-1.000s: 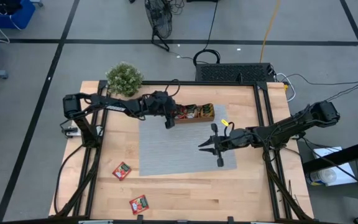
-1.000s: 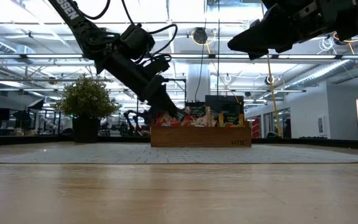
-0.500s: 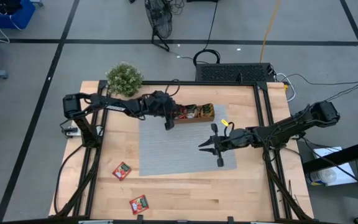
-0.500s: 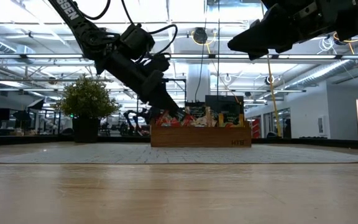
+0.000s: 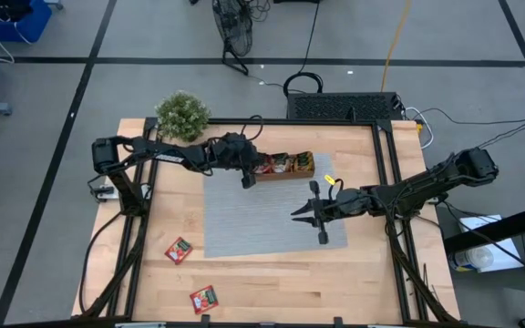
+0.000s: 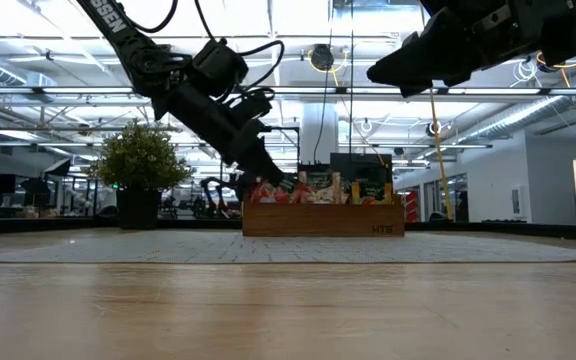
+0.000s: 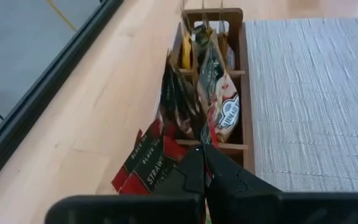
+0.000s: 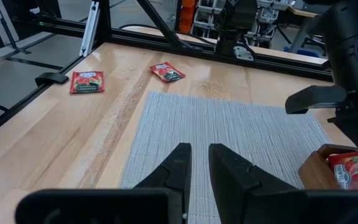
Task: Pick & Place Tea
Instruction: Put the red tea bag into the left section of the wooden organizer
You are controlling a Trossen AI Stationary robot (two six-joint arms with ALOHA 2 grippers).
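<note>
Overhead, the left tool [image 5: 247, 180] sits at the left end of the wooden tray [image 5: 297, 174], which stands near the far edge of the worktop [image 5: 272, 282], at the far edge of the grey woven mat [image 5: 244, 219]. Its fingers [image 7: 219, 177] are pressed together, tips meeting just above the tray's near compartment; whether a wrapper is pinched between them cannot be told. Directly beside those tips, a red tea packet [image 7: 151, 163] with pale lettering on a dark panel leans out over the tray's long far side wall. Further tea packets [image 7: 219, 99], dark, red and pale-centred, stand upright and crowded in the middle compartment, and yellow ones [image 7: 185, 56] fill the far compartment. In the level view the packets [image 6: 318, 190] rise above the tray rim, with the left tool coming down at a slant to the tray's end.

Two loose red packets lie on bare wood near the front left corner of the worktop: one [image 5: 179, 249] just off the mat's left edge, the other [image 5: 203, 299] near the front edge, well apart from both tools.

Right tool [image 5: 303, 215]: raised over the mat's right part, fingers [image 8: 225, 168] parallel with a narrow gap, holding nothing. A potted plant [image 5: 182, 116] stands at the far left corner.
</note>
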